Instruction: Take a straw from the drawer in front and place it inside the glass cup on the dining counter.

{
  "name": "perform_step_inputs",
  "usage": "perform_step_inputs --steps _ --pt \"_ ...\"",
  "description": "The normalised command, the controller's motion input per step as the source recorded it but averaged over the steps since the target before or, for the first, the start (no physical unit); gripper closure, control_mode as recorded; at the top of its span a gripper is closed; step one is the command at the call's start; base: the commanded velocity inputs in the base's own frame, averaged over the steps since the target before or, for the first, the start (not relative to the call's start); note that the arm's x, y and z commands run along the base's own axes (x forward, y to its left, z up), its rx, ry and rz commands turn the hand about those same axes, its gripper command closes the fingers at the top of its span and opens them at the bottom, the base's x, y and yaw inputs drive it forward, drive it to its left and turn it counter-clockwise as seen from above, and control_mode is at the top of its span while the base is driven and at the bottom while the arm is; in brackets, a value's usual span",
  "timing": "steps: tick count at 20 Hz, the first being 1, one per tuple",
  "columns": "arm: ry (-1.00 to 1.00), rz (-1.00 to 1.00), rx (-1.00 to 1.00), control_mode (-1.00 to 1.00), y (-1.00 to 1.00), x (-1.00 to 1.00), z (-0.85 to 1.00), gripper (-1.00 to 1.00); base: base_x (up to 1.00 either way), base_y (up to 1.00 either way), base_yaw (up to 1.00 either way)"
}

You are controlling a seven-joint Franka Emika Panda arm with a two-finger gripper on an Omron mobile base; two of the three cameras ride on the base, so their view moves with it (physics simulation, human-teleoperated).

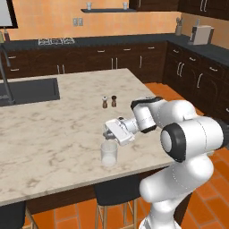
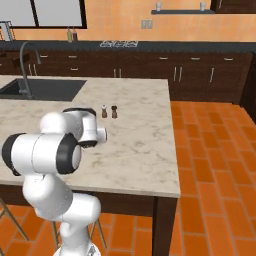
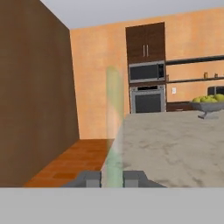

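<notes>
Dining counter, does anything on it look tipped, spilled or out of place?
Nothing stands out. The glass cup stands upright near the front edge of the dining counter, both shakers are upright, and nothing is spilled. The gripper, just above the cup, is shut on the straw.

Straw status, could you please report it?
Robot hand shut on straw. Hovers just above glass cup on dining counter. Shakers stand close together.

glass cup [image 1: 109, 153]: clear, whitish, upright | on beige marble dining counter surface [image 1: 53, 125], near its front edge | straw [image 3: 114, 127]: pale translucent strip, upright between the fingertips
</notes>
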Motion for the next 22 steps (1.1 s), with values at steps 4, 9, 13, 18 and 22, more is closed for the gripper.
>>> perform_step_inputs --steps 4,9,13,18,22 --pt "0.0 0.02 0.0 -1.0 0.0 0.0 -0.35 1.0 0.0 0.0 0.0" --pt "0.0 0.01 0.0 -1.0 0.0 0.0 -0.28 1.0 0.0 0.0 0.0" --pt "-0.01 0.01 0.0 -1.0 0.0 0.07 -0.2 1.0 0.0 0.0 0.0" --pt "0.0 0.0 0.0 -1.0 0.0 -0.02 -0.25 1.0 0.0 0.0 0.0" --pt "0.0 0.0 -0.02 -1.0 0.0 -0.4 -0.22 1.0 0.0 0.0 0.0"
